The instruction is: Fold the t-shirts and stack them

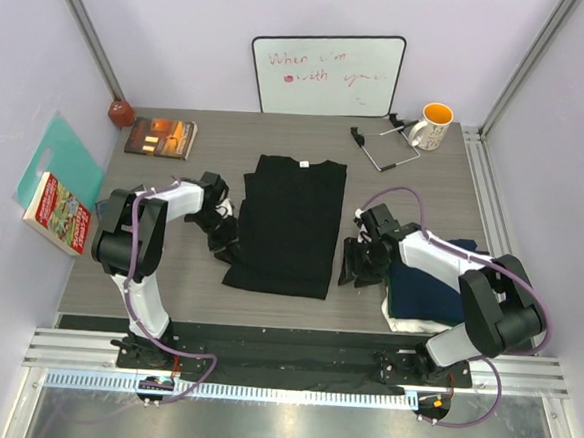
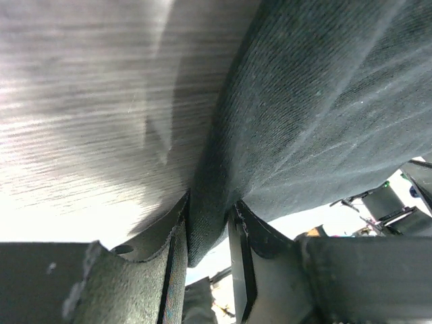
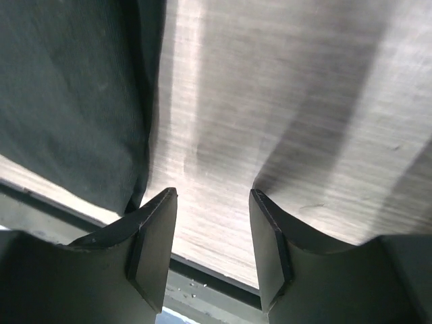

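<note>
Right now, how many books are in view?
2. A dark-covered book lies near the table's far left corner; a red-covered book rests off its left edge, against a teal board. More could be hidden from view.

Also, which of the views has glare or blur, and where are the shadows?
Top external view: even light, sharp, but the black t-shirt shows almost no detail. Left wrist view: strong glare whitens the table at lower left; the cloth weave is visible. Right wrist view: soft shadow bands cross the table, grain slightly blurred.
</note>
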